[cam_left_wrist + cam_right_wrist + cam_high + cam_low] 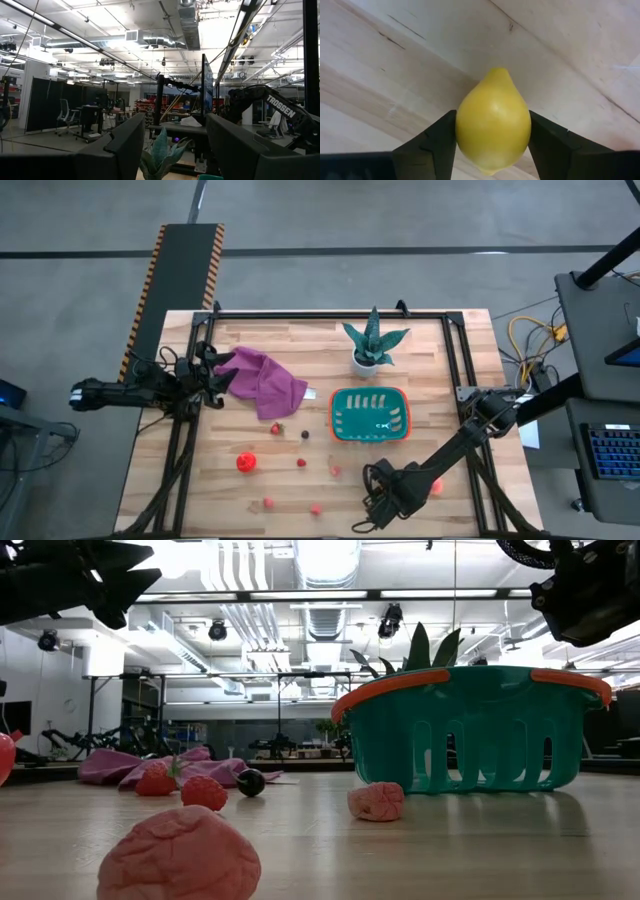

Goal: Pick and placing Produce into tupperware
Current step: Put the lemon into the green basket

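My right gripper (pixel 385 495) stands near the table's front edge, right of centre, pointing down and shut on a yellow lemon (pixel 493 120); the gripper hides the lemon in the high view. The teal tupperware (pixel 370 415) sits mid-table on its base. Loose produce lies on the wood: a strawberry (pixel 276 429), a dark piece (pixel 305 434), a red tomato (pixel 246 462) and pink pieces (pixel 268 503). My left gripper (pixel 215 375) waits open at the table's left, above the purple cloth's edge. My right gripper pinches the lemon across its widest part (pixel 461 125), one finger (pixel 427 145) on each side. The fingers come from above, pointing down, and lie across the lemon. Its pointed end (pixel 498 72) sticks out level beyond them. Whether it is off the wood cannot be told.
A green spiky plant in a white pot (pixel 372 345) stands just behind the tupperware. The purple cloth (pixel 262 380) lies at the back left. A small red piece (pixel 436 486) sits close beside my right arm. Bare wood lies between the lemon and the tub.
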### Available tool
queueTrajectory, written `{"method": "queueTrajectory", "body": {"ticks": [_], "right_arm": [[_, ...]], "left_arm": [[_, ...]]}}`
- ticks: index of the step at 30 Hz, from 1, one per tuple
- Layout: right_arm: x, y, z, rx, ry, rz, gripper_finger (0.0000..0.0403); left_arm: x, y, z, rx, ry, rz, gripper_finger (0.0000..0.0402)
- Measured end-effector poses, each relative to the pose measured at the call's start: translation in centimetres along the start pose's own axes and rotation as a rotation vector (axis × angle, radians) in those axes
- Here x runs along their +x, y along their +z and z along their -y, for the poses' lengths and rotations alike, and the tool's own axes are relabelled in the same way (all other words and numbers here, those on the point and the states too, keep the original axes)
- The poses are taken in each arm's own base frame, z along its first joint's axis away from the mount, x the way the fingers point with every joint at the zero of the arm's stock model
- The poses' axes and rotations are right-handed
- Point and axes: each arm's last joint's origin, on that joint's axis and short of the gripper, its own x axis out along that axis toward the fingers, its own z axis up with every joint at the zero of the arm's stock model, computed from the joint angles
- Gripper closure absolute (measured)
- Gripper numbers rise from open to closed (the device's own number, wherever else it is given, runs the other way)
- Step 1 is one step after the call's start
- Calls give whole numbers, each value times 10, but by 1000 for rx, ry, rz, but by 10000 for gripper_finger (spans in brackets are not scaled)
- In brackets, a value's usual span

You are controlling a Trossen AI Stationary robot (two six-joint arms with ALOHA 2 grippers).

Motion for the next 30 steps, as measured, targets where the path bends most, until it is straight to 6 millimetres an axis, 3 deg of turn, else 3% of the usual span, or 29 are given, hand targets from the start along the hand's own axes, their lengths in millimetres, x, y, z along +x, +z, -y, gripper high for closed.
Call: {"method": "queueTrajectory", "body": {"ticks": [7,13,21,30], "right_arm": [[-2,-1,-1,-45,3,-41,207],[-16,0,-11,-111,65,15,207],[-45,4,-19,-142,165,150,209],[-90,12,-12,-340,259,395,209]], "left_arm": [[0,0,0,0,0,0,203],[0,0,0,0,0,0,203],[0,0,0,0,0,0,203],[0,0,0,1,0,-2,203]]}}
